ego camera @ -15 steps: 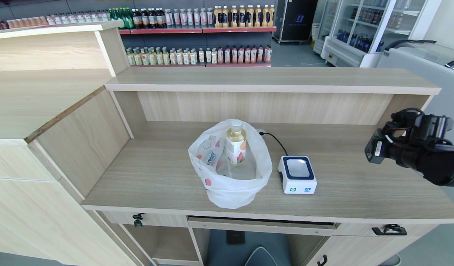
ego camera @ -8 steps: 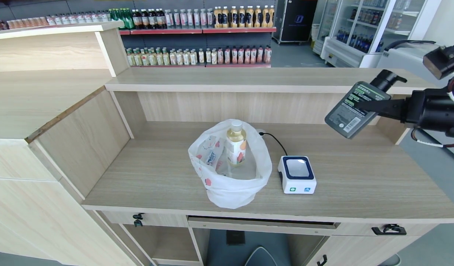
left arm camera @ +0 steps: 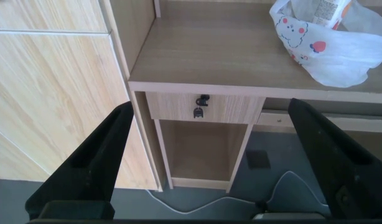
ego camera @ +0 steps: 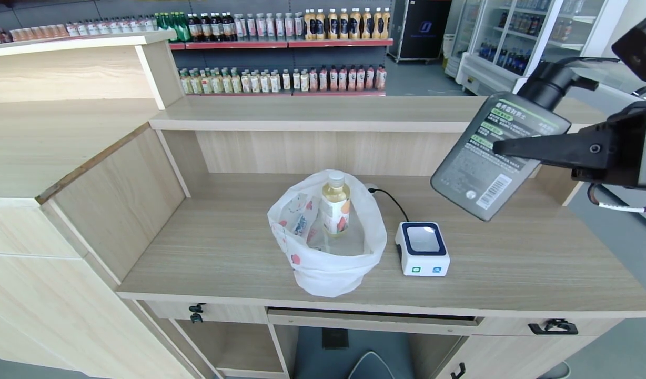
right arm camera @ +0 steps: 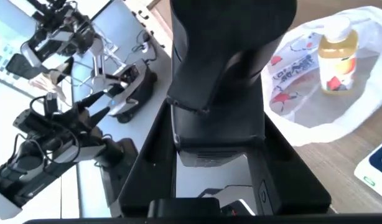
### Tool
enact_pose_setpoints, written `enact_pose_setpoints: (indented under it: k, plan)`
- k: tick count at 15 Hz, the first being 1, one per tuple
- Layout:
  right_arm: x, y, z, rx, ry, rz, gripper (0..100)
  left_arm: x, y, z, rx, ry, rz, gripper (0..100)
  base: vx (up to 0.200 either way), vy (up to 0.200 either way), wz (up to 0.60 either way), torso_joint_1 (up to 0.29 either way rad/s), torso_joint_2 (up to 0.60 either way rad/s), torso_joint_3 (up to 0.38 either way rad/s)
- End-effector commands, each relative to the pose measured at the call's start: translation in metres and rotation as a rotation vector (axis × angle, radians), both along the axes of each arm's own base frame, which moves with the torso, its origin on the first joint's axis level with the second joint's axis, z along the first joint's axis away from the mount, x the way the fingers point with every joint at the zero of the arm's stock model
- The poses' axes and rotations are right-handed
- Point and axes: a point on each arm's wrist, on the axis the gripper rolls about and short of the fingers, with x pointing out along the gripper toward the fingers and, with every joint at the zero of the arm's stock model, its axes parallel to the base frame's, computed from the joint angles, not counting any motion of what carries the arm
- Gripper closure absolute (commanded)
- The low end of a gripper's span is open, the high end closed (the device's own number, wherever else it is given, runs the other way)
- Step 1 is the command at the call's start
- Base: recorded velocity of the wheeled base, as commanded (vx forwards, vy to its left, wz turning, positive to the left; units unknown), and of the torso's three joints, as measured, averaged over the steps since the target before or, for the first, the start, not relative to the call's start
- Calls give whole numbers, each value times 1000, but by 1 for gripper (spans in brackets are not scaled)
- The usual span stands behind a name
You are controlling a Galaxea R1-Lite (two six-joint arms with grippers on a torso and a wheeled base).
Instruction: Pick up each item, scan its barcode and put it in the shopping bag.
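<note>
The right hand [ego camera: 504, 150] is clamped on a grey pump bottle [ego camera: 473, 176], one dark finger lying across the labelled flat face and the other hidden behind the body. It holds the bottle tilted in the air, up and to the right of the scanner [ego camera: 422, 247] and well apart from it. The barcode [ego camera: 494, 192] sits near the bottle's lower corner and faces up toward the head camera, so it probably needs turning down to the scanner's glass. The bottle looks like rigid, smooth plastic and, if full, fairly heavy. I judge that the grip across the broad flat sides is the sound one. The black pump head [ego camera: 552, 84] is the weak part and no place to pull, and the slick face could pivot between the fingers when tipped. In the right wrist view the bottle [right arm camera: 231, 62] hides the grip itself, so how deep it sits cannot be made out. The shopping bag [ego camera: 323, 268] stands open on the worktop [ego camera: 512, 263], just left of the scanner. It holds an upright drink bottle [ego camera: 335, 205], which leaves plenty of room. The left hand [left arm camera: 209, 109] hangs low before the worktop's front edge, fingers apart and empty.
</note>
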Motion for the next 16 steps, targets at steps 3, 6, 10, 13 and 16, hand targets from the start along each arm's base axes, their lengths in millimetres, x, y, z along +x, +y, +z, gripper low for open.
enact_pose_setpoints:
  k: [3, 6, 10, 13, 16]
  plan:
    - [-23, 8, 5, 3, -56, 78, 100, 0, 0, 0, 0, 0, 0, 0, 0, 0, 0, 0, 0, 0]
    - [-28, 10, 3, -6, -73, 96, 100, 0, 0, 0, 0, 0, 0, 0, 0, 0, 0, 0, 0, 0]
    - [-35, 18, 1, -30, -119, 153, 100, 0, 0, 0, 0, 0, 0, 0, 0, 0, 0, 0, 0, 0]
    - [-43, 30, 21, -12, -67, 181, 100, 0, 0, 0, 0, 0, 0, 0, 0, 0, 0, 0, 0, 0]
    - [-40, 38, 27, -8, -55, 187, 100, 0, 0, 0, 0, 0, 0, 0, 0, 0, 0, 0, 0, 0]
